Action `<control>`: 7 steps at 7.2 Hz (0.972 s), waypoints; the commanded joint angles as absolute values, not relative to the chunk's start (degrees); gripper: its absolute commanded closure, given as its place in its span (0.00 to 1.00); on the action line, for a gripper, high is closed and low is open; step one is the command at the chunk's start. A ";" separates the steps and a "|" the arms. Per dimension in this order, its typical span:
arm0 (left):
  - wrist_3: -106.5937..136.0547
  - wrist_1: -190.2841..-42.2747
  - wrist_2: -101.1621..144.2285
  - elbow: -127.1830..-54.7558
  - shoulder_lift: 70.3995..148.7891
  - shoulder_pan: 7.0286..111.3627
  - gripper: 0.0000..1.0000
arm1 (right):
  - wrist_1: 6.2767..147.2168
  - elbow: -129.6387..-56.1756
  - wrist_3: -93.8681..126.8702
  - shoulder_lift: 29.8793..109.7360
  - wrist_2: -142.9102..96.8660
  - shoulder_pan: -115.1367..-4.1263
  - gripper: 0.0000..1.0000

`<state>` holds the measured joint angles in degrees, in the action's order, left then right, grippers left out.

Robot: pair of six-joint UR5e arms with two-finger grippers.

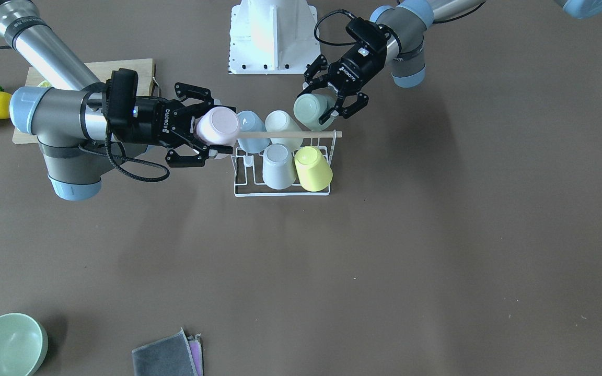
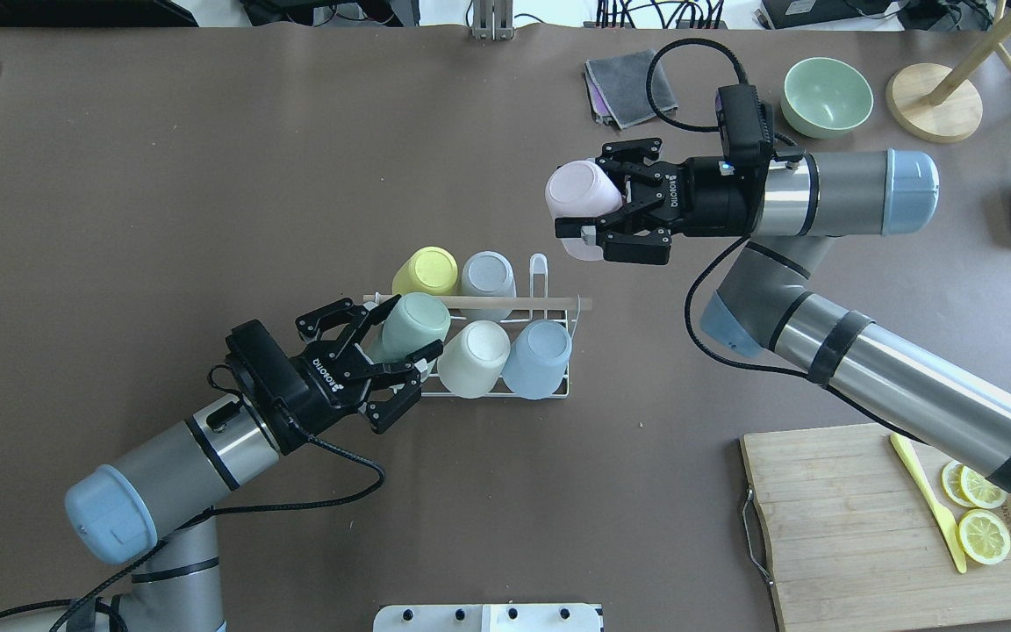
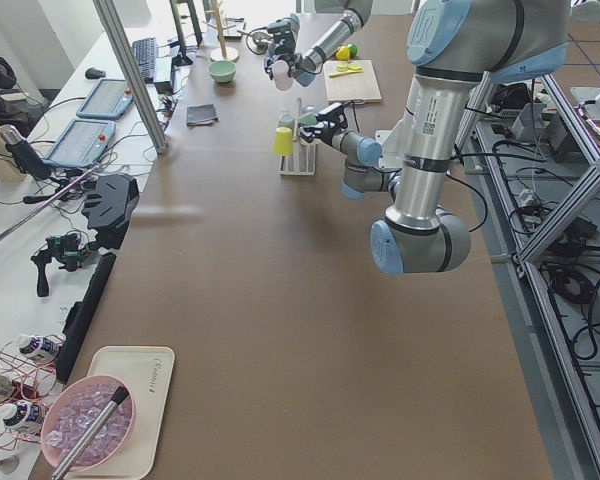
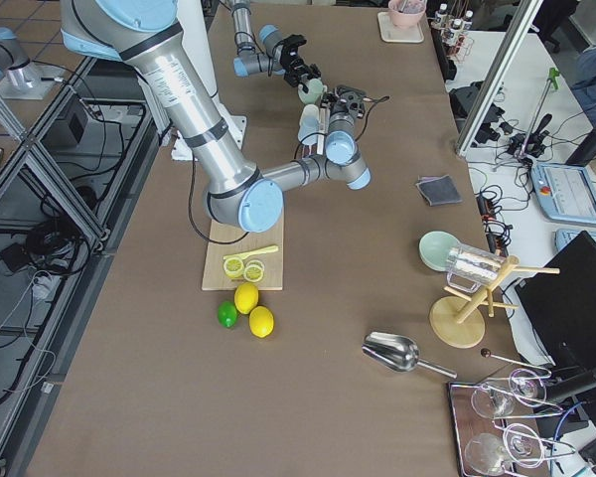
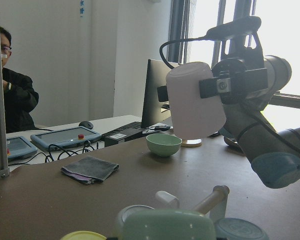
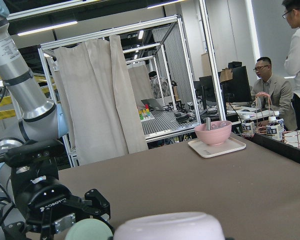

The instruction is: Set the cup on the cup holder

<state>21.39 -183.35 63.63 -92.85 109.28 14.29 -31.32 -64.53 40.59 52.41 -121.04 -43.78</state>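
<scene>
Wrist views' bottom edges cut off the pink cup and green cup.

A small white wire cup holder with a light wooden rod along its top stands well in from every table edge. Upside down and tilted on its prongs are a yellow cup and a grey cup in the far row, and a cream cup and a blue cup in the row nearer the robot. A mint-green cup is at that row's left end, between the left gripper's fingers. A pink cup hangs mouth-down in the right gripper, beyond the holder's right end.
</scene>
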 commanded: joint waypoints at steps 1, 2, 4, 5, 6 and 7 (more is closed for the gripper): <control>21.44 -183.60 63.63 -92.64 109.07 14.24 0.03 | -31.29 -60.13 40.43 49.14 -122.34 -43.77 1.00; 21.45 -185.17 63.63 -92.38 108.99 14.24 0.03 | -31.20 -58.90 40.26 48.43 -122.34 -43.33 1.00; 21.45 -185.89 63.63 -91.41 108.90 14.24 0.03 | -30.76 -58.01 37.99 48.25 -122.26 -40.88 1.00; 21.45 -185.63 63.46 -91.93 107.94 14.67 0.03 | -30.76 -57.66 36.23 48.51 -121.65 -39.65 1.00; 21.62 -183.28 64.24 -93.41 106.97 17.72 0.03 | -30.67 -57.22 36.04 48.34 -121.64 -39.64 1.00; 21.62 -175.16 66.51 -96.73 106.88 20.62 0.03 | -30.67 -56.69 36.04 47.99 -121.55 -39.64 1.00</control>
